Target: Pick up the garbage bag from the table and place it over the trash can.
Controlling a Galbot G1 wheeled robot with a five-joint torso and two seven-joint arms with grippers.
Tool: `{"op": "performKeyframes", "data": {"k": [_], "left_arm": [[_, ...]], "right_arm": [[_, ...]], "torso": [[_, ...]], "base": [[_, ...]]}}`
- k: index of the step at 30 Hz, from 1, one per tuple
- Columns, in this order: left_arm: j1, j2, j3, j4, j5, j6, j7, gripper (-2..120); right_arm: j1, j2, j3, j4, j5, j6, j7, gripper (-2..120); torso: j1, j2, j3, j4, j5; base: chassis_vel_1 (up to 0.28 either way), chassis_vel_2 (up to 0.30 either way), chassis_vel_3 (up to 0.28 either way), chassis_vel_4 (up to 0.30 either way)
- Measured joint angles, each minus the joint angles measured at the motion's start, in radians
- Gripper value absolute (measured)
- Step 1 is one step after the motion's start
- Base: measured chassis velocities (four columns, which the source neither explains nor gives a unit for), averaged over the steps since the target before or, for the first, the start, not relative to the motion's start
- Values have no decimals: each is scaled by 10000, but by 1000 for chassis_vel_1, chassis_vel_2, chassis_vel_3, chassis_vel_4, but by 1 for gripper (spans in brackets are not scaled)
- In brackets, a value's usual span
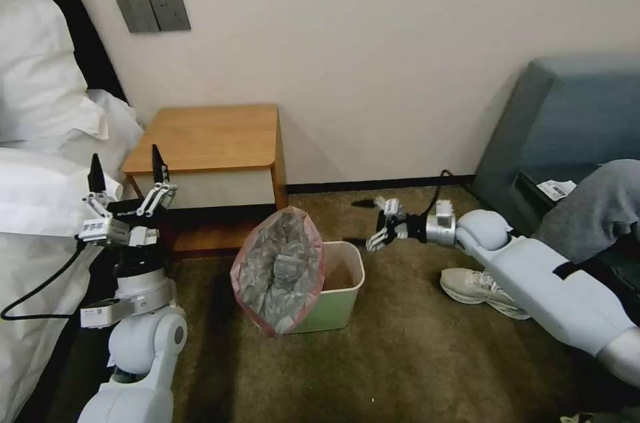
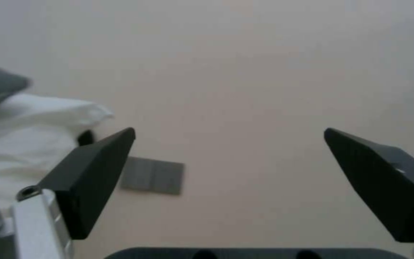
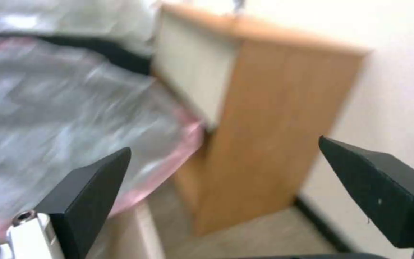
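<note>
Currently, item 1: garbage bag [image 1: 279, 269], grey w/ pink-red band, is sitting mouth-open and tilted over the 9 o'clock side of the trash can [image 1: 337, 288]. It is leaning against the rim, not seated round it; the 3 o'clock half of the bin is showing uncovered. Judging: bag is off the table, fitting step not yet done, prob. needing the mouth stretched over all four corners.

Item 2: table [image 1: 210, 139], wooden top bare, is standing at 11 o'clock of the bin, against the wall.

Item 3: right end effector [image 1: 365, 223] is hovering at 2 o'clock of the bin, pointing toward the bag, fingers spread wide, gripping nothing. Its wrist cam is facing the bag's pink edge and the table's side panel, so it seems lined up for the free rim.

Item 4: left end effector [image 1: 127, 173] is raised, pointing up at 9 o'clock of the table, fingers apart, empty; still moving.

Surroundings: bed w/ white pillows [image 1: 40, 116] at far 9 o'clock; grey switch plate [image 1: 153, 13] on wall; blue-grey sofa [image 1: 573, 123] at 3 o'clock; a person's leg and pale shoe [image 1: 477, 284] are resting just beside the right arm, crowding its swing. Table corner is sitting close to the bag, limiting room on that side.
</note>
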Motion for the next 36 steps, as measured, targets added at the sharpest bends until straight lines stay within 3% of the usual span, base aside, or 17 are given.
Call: {"op": "performKeyframes", "data": {"k": [4,11,13,14,17,18,22,23,25,27,28,31,32,33,34,36], "left_arm": [[265,242,152,-532,325,1139,157,100],[861,643,449,-1123,-65,2363,493,100],[1292,926,765,-1702,-682,3287,332,100],[1292,926,765,-1702,-682,3287,332,100],[1775,1248,1109,-2472,-1109,4540,-244,100],[1775,1248,1109,-2472,-1109,4540,-244,100],[2315,1707,1249,-3663,-1453,7212,-1300,100],[2315,1707,1249,-3663,-1453,7212,-1300,100],[2446,1915,1165,-4021,-1709,8321,-1478,100],[2366,2099,969,-4220,-2107,9661,-1202,100],[2366,2099,969,-4220,-2107,9661,-1202,100],[1708,2173,658,-4321,-3414,12245,-734,100],[1708,2173,658,-4321,-3414,12245,-734,100],[1390,2137,512,-4407,-4194,12997,-553,100],[1190,2104,499,-4448,-4558,13250,-528,100],[865,2027,595,-4434,-4934,13447,-824,100]], "right_arm": [[-827,-91,1502,1019,-37,-5,1433,100],[-2049,65,3329,1953,-263,-145,2451,100],[-2671,262,4146,2373,-375,-257,2719,100],[-2671,262,4146,2373,-375,-257,2719,100],[-3530,633,5143,3045,-445,-351,3259,100],[-3530,633,5143,3045,-445,-351,3259,100],[-4342,1249,5980,3742,-559,-341,3942,100],[-4342,1249,5980,3742,-559,-341,3942,100],[-4665,1579,6282,4030,-644,-323,4201,100],[-5019,1936,6581,4340,-754,-317,4416,100],[-5019,1936,6581,4340,-754,-317,4416,100],[-5446,2454,6933,4689,-871,-316,4542,100],[-5446,2454,6933,4689,-871,-316,4542,100],[-5581,2605,7019,4775,-909,-319,4586,100],[-5652,2690,7052,4814,-935,-323,4607,100],[-5757,2805,7087,4871,-983,-324,4622,100]], "torso": [[0,0,0,-1,0],[0,1,-1,0,-3],[0,1,-1,0,1],[0,1,-1,0,1],[0,0,-1,-2,-1],[0,0,-1,-2,-1],[0,1,-1,1,-1],[0,1,-1,1,-1],[-1,1,-1,1,-1],[0,1,-1,2,-1],[0,1,-1,2,-1],[0,0,0,-1,-3],[0,0,0,-1,-3],[0,1,0,-1,-4],[0,1,0,-2,-3],[0,1,-1,-2,1]], "base": [[0,0,0,0],[0,0,0,0],[0,0,0,0],[0,0,0,0],[0,0,0,0],[0,0,0,0],[0,0,0,0],[0,0,0,0],[0,0,0,0],[0,0,0,0],[0,0,0,0],[0,0,0,0],[0,0,0,0],[0,0,0,0],[0,0,0,0],[0,0,0,0]]}}
